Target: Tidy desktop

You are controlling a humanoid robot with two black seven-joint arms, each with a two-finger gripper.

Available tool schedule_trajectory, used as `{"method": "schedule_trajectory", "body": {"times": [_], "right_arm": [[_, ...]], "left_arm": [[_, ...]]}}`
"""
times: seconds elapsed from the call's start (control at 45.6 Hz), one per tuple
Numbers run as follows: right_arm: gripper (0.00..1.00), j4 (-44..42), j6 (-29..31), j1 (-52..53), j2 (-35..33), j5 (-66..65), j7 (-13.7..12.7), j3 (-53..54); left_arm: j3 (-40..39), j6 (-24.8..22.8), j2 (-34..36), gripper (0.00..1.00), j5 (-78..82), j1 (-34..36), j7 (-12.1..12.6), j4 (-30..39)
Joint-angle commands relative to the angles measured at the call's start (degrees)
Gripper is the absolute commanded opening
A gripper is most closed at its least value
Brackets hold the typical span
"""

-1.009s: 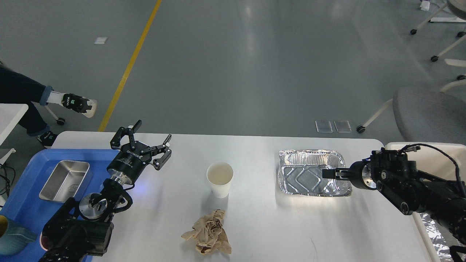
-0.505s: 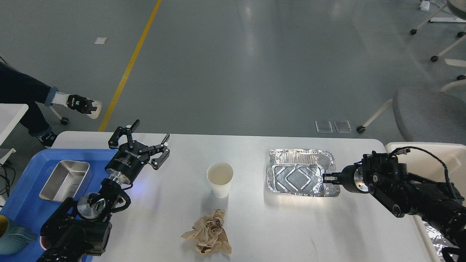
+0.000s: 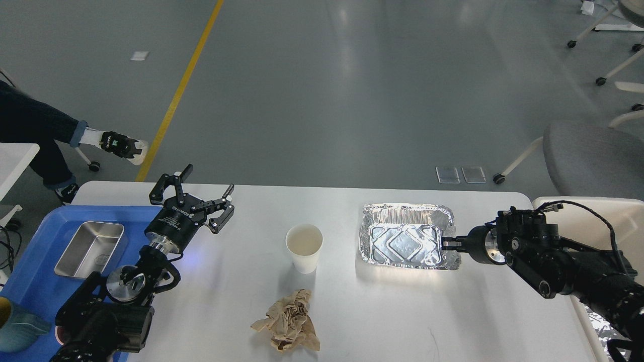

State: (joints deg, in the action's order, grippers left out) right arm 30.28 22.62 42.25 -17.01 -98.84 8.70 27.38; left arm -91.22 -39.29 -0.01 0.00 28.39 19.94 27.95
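Observation:
The white desktop (image 3: 367, 311) holds a white paper cup (image 3: 304, 246) at the middle, a crumpled brown paper (image 3: 288, 322) near the front edge and a silver foil tray (image 3: 402, 241) right of the cup. My right gripper (image 3: 445, 245) comes in from the right, its fingers pinched together on the foil tray's right rim. Near the desktop's far left corner my left gripper (image 3: 209, 182) hovers open, holding nothing, by the blue tray's edge.
A blue plastic tray (image 3: 30, 281) at the left carries a steel container (image 3: 90, 249) and a teal cup (image 3: 15, 327). A beige bin (image 3: 604, 208) stands off the right edge. A grey chair (image 3: 593, 156) and a seated person's legs (image 3: 35, 136) are beyond the table.
My right gripper has moved left, and the foil tray has shifted left with it toward the cup. The left gripper drew back slightly toward the far left corner and stays open.

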Motion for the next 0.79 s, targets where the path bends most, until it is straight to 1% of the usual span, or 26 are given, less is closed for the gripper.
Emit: {"method": "schedule_trajectory", "body": {"times": [0.0,0.11,0.219,0.285,0.351,0.527,0.658,0.768], "right_arm": [[0.0,0.6,0.1,0.1,-3.8,2.2,0.5,0.6],[0.0,3.5,0.5,0.2,-8.1,5.6,1.6,0.5],[0.0,6.4,0.5,0.2,-13.0,8.2,2.0,0.6],[0.0,8.8,0.6,0.2,-15.6,9.4,3.6,0.6],[0.0,12.2,0.6,0.0,-18.8,10.0,5.4,0.6],[0.0,26.0,0.4,-1.0,-27.4,10.2,7.0,1.5],[0.0,33.7,0.2,-1.5,-28.5,10.2,6.8,1.5],[0.0,36.5,0.1,-1.3,-28.1,10.2,6.2,1.5]], "left_arm": [[0.1,0.0,0.0,1.0,0.0,0.4,0.0,0.0],[0.2,0.2,0.0,1.0,0.0,1.0,0.0,0.0],[0.2,0.6,-0.1,1.0,0.1,1.5,0.1,-0.1],[0.2,0.8,-0.1,1.0,0.1,1.8,0.1,-0.1],[0.2,0.8,-0.1,1.0,0.1,1.8,0.1,-0.1],[0.3,0.9,-0.1,1.0,0.2,1.8,0.1,-0.1],[1.9,1.0,-0.2,1.0,0.2,1.8,0.0,-0.1],[3.1,1.0,-0.2,1.0,0.2,1.8,-0.1,-0.1]]}}
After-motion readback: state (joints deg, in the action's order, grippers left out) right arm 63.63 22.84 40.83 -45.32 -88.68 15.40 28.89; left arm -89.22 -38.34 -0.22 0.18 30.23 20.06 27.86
